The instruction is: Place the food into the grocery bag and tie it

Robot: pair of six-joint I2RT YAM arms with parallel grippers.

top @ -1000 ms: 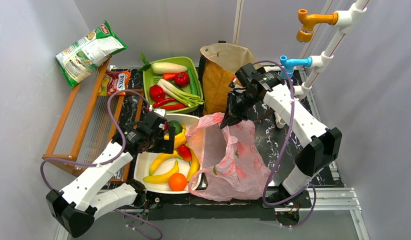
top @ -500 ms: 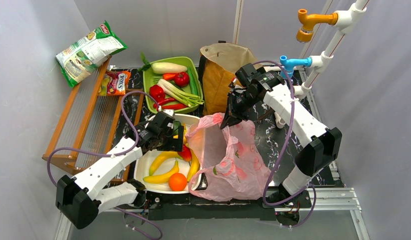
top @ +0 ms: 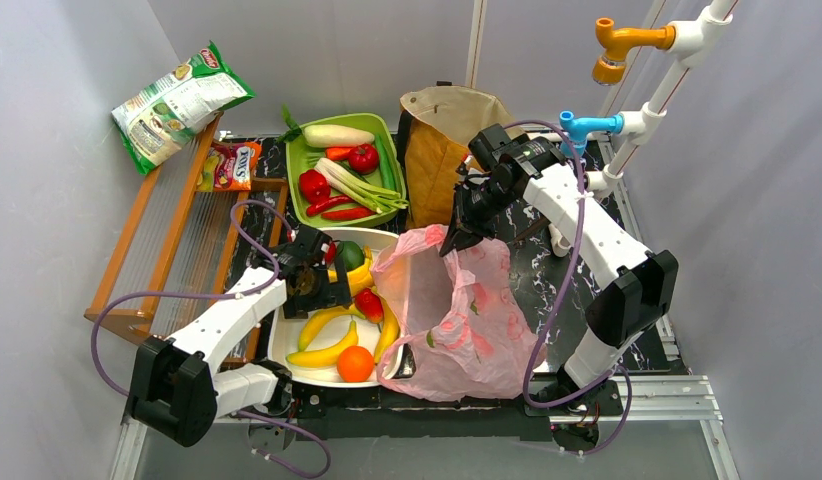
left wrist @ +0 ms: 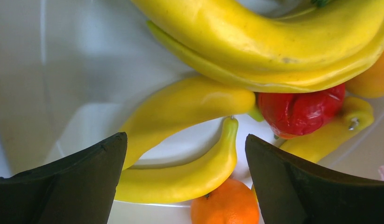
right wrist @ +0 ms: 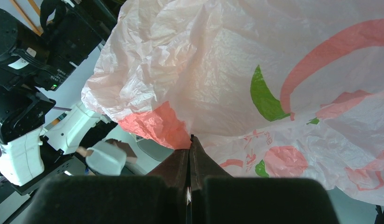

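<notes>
Left gripper [top: 325, 283] has been lowered over the white tray [top: 287, 345]. Its jaws are spread wide and nothing's grabbed yet, so a banana [left wrist: 190, 100] pick is probably next. Just to the right, the pink bag [top: 472, 325] is still held open, with its rim pinched tight in the right gripper [top: 455, 243].

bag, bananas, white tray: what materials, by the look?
Bag: thin plastic film. Translucent pink, finely crinkled, light showing through, with printed red and green shapes.
Bananas: probably moulded plastic, possibly foam. Smooth satin yellow, uniform colour, soft highlights.
Tray: likely hard plastic. Smooth white with a soft sheen and rounded walls. Ceramic can't be ruled out.
</notes>
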